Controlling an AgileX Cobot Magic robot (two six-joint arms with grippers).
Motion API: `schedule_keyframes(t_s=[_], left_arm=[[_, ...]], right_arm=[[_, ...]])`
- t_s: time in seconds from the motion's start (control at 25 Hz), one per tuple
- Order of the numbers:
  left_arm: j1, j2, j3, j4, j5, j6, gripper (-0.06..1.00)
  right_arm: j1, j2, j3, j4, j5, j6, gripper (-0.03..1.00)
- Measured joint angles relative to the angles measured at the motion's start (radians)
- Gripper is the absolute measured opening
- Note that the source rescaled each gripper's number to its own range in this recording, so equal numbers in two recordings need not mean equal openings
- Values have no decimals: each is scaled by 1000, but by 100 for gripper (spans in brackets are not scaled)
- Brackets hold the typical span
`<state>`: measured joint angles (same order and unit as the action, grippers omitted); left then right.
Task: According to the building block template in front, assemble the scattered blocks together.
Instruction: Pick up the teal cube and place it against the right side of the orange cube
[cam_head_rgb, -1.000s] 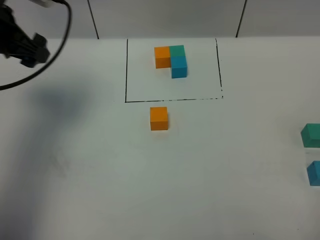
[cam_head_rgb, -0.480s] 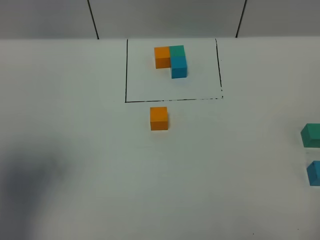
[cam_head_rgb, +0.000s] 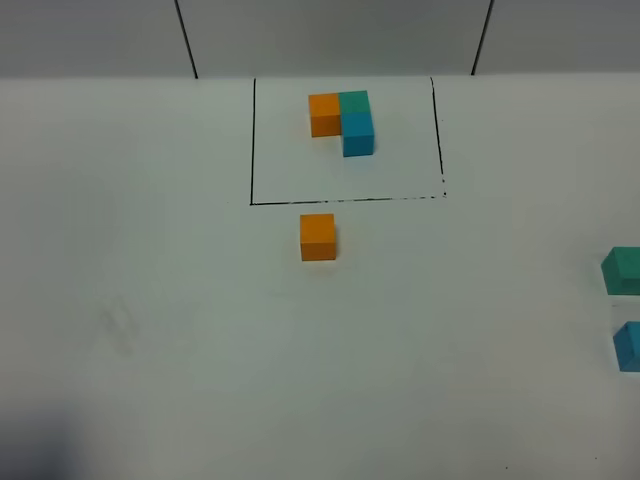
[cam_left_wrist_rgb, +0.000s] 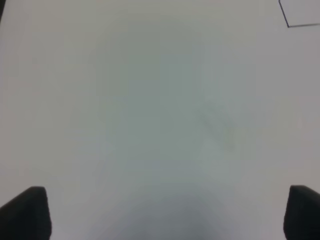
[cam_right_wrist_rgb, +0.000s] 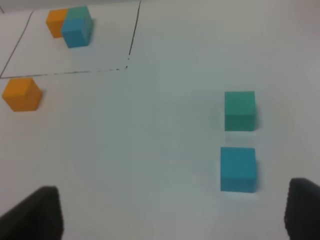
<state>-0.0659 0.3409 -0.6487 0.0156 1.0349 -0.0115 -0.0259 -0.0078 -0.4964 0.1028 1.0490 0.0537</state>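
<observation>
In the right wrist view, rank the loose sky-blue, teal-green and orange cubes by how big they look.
1. Sky-blue matte cube, largest.
2. Teal-green matte cube and orange matte cube look about alike.
Nearness to the camera likely explains the difference.

You have the template (cam_head_rgb: 343, 122) in orange, teal-green and blue, inside a thin black frame (cam_head_rgb: 252, 140). Loose: orange cube (cam_head_rgb: 318, 237), teal-green cube (cam_head_rgb: 622, 270), sky-blue cube (cam_head_rgb: 628, 346). Tabletop (cam_head_rgb: 420, 330) plain white, one faint grey smudge (cam_head_rgb: 120, 327).
</observation>
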Motion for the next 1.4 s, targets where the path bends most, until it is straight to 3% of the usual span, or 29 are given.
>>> schedule_keyframes(t_s=[0.12, 0.4, 0.72, 1.4], left_arm=[[-14, -92, 32, -3, 54, -22, 100], [-14, -327, 81, -16, 65, -40, 98], [-14, -346, 140, -52, 44, -40, 93], [-14, -348, 144, -51, 30, -40, 57]], right_arm=[[0, 0, 0, 0, 0, 0, 79], [0, 0, 0, 0, 0, 0, 78], [0, 0, 0, -1, 0, 1, 75], [0, 0, 0, -2, 0, 4, 74]])
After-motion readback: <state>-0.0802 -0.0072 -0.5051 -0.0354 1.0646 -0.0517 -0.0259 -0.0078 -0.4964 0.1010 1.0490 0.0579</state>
